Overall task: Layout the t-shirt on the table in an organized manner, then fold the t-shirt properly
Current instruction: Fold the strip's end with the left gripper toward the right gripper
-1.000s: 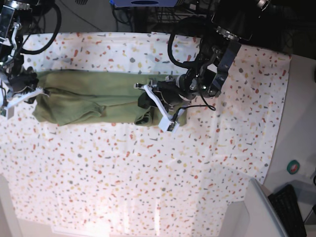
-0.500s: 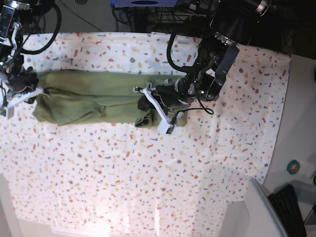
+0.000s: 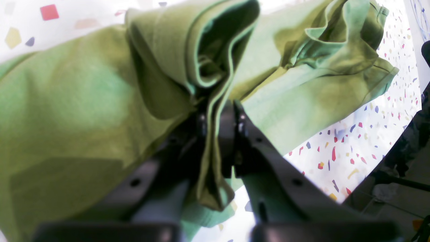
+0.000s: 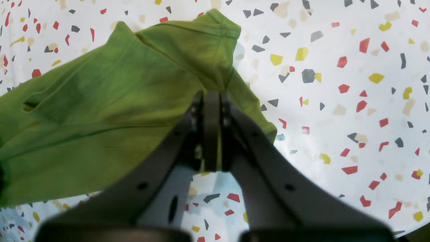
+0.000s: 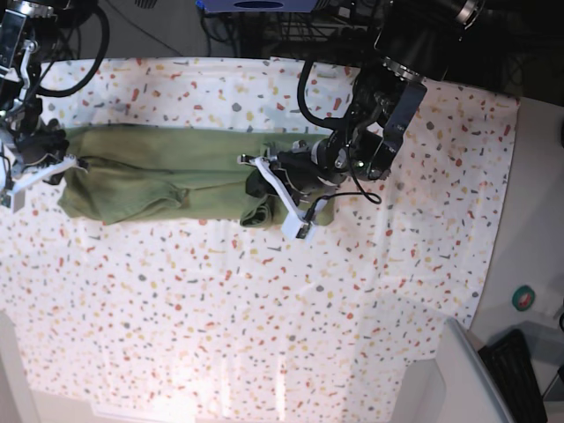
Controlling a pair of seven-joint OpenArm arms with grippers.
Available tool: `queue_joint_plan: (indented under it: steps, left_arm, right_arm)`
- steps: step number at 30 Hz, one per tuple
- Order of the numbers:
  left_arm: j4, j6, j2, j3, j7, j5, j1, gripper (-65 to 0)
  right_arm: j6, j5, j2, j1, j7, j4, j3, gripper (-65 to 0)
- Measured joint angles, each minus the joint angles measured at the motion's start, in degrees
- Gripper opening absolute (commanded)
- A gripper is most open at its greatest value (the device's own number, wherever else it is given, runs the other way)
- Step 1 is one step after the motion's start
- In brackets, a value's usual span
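The table [image 5: 264, 317], covered in a white cloth flecked with red, orange, yellow and grey, fills most of the base view, and most of its near half is bare cloth. Across its far half lies the t-shirt [image 5: 167, 172], an olive-green band folded lengthwise and stretched from the left edge towards the middle, its right end bunched into a rumpled heap.

At that bunched end sits the left gripper [image 5: 280, 189], on the right in the base view. Its wrist camera shows the two dark fingers [image 3: 228, 134] close together with a hanging fold of green fabric caught between them, so it is closed on the t-shirt [image 3: 84, 101]; looser folds and a hemmed edge spill to the right over the speckled cloth [image 3: 352, 148].

At the left end, the right gripper [image 5: 40, 172] meets the shirt's corner. Its wrist view shows the fingers [image 4: 211, 131] pressed fully together, pinching a corner of the t-shirt [image 4: 111, 111] that rises to a hemmed point just beyond the tips, with the table [image 4: 336, 101] bare to the right.
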Motion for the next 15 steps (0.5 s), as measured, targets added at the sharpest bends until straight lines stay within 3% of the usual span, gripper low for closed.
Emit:
queue_joint_plan:
  steps: [4, 7, 10, 15]
  left_arm:
    - [0.0, -0.02, 0.11, 0.11, 0.15, -0.02, 0.0, -42.9]
    - [0.0, 0.0, 0.26, 0.11, 0.17, 0.0, 0.0, -37.7]
    - [0.0, 0.09, 0.37, 0.79, 0.09, 0.02, -0.04, -35.9]
    - [-0.13, -0.11, 0.24, 8.26, 0.37, -0.07, -1.77, -36.4]
  right_arm:
    - [0.0, 0.0, -0.02, 0.0, -0.02, 0.02, 0.0, -65.0]
    - [0.0, 0.0, 0.0, 0.0, 0.0, 0.0, 0.0, -65.0]
    - [0.0, 0.0, 0.0, 0.0, 0.0, 0.0, 0.0, -65.0]
    - [0.0, 0.0, -0.02, 0.0, 0.0, 0.0, 0.0, -65.0]
